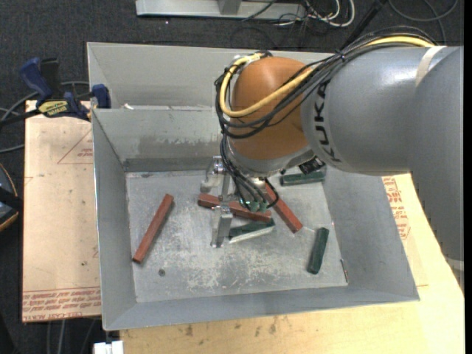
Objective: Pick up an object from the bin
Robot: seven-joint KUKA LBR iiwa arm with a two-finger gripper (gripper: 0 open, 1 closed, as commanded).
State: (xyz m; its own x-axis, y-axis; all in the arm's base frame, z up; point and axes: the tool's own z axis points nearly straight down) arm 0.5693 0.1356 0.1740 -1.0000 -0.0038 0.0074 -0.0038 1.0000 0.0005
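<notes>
My gripper (219, 234) hangs below the orange dome, low over the middle of the bin floor. A short red-brown stick (240, 209) lies across it, and I cannot tell whether the stick is gripped or merely lying there. A pale green stick (251, 231) lies just right of the gripper's tip. Another red-brown stick (288, 217) lies slanted a little further right.
A long red-brown stick (153, 228) lies slanted on the left of the floor. A dark green stick (318, 250) rests near the right wall, and another dark green piece (302, 175) lies at the back right under the arm.
</notes>
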